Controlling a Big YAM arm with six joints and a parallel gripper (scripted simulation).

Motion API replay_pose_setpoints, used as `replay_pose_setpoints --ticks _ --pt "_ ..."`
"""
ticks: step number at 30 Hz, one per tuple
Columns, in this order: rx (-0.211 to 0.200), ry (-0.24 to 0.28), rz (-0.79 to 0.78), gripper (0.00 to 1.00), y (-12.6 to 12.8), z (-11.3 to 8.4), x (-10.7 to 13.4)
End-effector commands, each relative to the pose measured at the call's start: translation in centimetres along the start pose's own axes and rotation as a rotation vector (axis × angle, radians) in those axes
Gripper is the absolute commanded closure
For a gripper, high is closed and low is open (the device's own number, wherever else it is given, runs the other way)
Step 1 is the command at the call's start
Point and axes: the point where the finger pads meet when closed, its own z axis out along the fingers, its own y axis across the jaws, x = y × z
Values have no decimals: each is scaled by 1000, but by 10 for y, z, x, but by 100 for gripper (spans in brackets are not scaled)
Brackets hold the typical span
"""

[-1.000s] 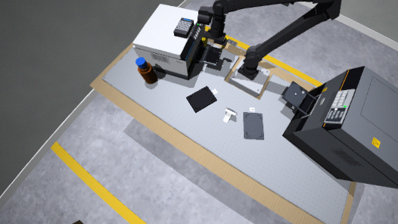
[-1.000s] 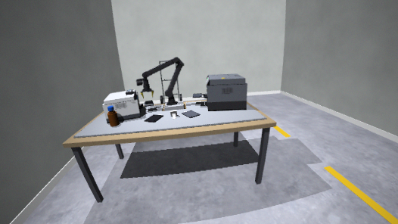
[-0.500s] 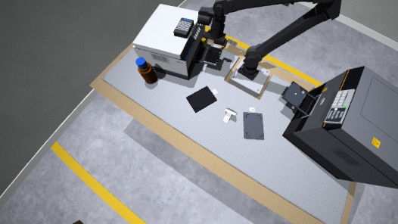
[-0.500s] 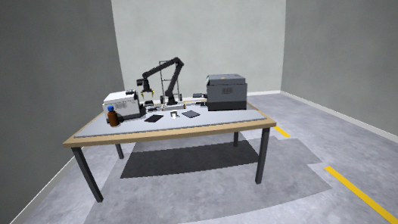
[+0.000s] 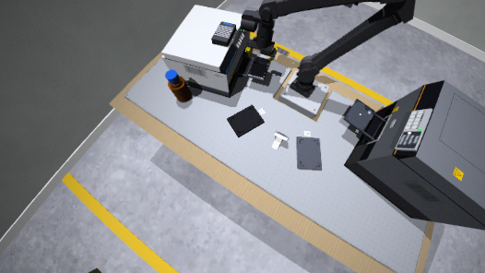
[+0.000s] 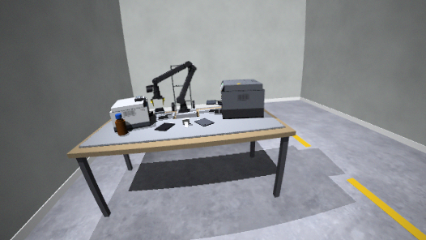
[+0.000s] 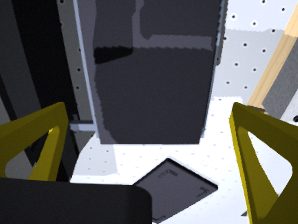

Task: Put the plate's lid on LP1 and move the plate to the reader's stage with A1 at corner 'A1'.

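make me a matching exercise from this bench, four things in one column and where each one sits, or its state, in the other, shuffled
Things:
1. capped bottle
2. gripper
3. reader
4. lidded plate

Places or states:
A. on the dispenser's stage, below the gripper
B. right end of the bench in the top view
C. open, holding nothing
D. on the bench beside the white dispenser

Pairs: 1-D, 2-C, 3-B, 4-A
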Motion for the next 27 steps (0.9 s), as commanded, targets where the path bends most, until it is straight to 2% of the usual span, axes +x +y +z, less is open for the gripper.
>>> replay_pose_setpoints --ticks 1,9,14,22,27 --pt "-46 4 -3 0 12 -8 -3" --pt "34 1 -7 0 -6 13 -2" --pt "20 1 -6 0 -1 14 -2" --pt "-49 3 -3 0 12 -1 -3" --pt "-23 2 -4 0 5 11 -3"
